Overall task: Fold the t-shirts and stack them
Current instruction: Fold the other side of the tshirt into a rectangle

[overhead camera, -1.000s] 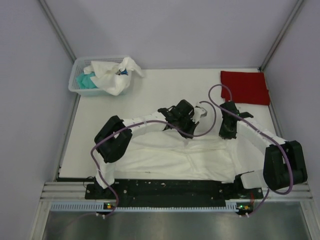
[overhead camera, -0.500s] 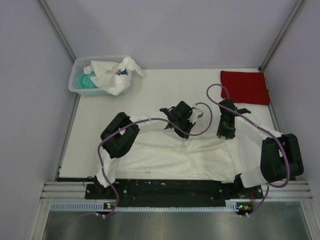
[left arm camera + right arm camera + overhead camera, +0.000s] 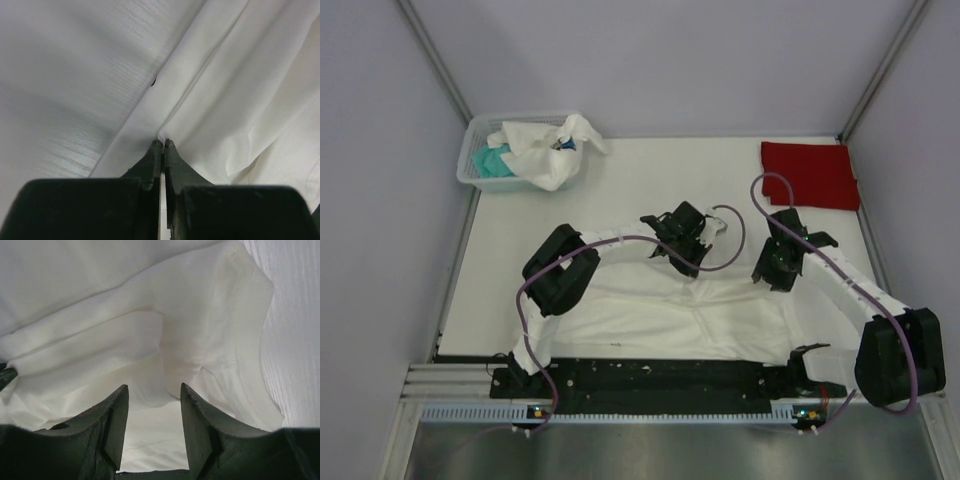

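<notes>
A large white t-shirt (image 3: 650, 315) lies spread along the near side of the table. My left gripper (image 3: 691, 266) is shut on a fold at the shirt's far edge; the left wrist view shows its jaws (image 3: 163, 143) pinched on the white cloth (image 3: 240, 100). My right gripper (image 3: 772, 280) is open just above the shirt's right part; in the right wrist view its fingers (image 3: 154, 390) stand apart over rumpled white cloth (image 3: 100, 340) and hold nothing. A red t-shirt (image 3: 810, 173) lies folded at the far right.
A small white plastic basket (image 3: 472, 172) at the far left holds a crumpled white tee (image 3: 542, 145) and a teal one (image 3: 492, 160). Bare white table (image 3: 620, 190) lies between the basket and the red shirt. Grey walls close in on three sides.
My right arm's elbow has swung down to the right and its gripper has shifted slightly nearer over the shirt. My left gripper has lowered the pinched edge slightly, then held still.
</notes>
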Available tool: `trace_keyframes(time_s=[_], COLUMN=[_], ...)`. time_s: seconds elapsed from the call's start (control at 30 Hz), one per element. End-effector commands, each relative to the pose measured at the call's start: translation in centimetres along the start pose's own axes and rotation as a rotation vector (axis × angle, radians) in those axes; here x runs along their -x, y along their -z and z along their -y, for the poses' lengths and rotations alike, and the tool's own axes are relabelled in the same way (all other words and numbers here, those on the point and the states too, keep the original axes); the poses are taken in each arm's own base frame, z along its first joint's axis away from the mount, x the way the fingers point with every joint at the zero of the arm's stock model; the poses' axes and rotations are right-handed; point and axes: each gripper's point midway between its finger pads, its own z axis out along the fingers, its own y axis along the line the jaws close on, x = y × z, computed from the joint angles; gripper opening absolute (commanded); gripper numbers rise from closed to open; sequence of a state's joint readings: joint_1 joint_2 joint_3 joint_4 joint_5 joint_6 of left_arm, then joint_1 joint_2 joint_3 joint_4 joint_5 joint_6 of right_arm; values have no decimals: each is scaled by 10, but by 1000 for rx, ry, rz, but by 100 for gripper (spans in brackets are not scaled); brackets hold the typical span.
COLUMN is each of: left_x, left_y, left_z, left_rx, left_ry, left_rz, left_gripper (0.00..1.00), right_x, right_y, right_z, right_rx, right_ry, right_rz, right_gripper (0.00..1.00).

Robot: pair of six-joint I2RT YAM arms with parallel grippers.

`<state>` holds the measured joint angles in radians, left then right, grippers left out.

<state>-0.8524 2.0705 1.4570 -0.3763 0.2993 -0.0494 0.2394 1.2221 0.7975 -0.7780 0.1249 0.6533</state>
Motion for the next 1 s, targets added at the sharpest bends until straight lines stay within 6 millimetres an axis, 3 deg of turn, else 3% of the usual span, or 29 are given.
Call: trace_keyframes(time_s=[0.0,0.1,0.17,0.3,0.73,0.97], left_x=[18,17,17,19,26,29], left_y=[7,8,8,11,12,18], left_z=[5,5,5,5,2,1], left_rx=[-16,-18,-19,-15,-3,10], left_ry=[-25,-28,-31,-40,-96,-117], left_rz=[38,36,36,41,53,65], left_gripper=[0,0,0,0,0,0], right_x=[-20,-17,-16,-27,-77,-82], right_y=[-13,-18,-20,-21,4,5], right_z=[6,15,19,20,33,41], right_rx=[-28,-80,-102,-95,-20,-76], right_ry=[-45,-40,-37,-36,-231,-254], right_rz=[-82,-61,-53,-94,-138,-163], right_gripper=[44,33,20,1,0,0])
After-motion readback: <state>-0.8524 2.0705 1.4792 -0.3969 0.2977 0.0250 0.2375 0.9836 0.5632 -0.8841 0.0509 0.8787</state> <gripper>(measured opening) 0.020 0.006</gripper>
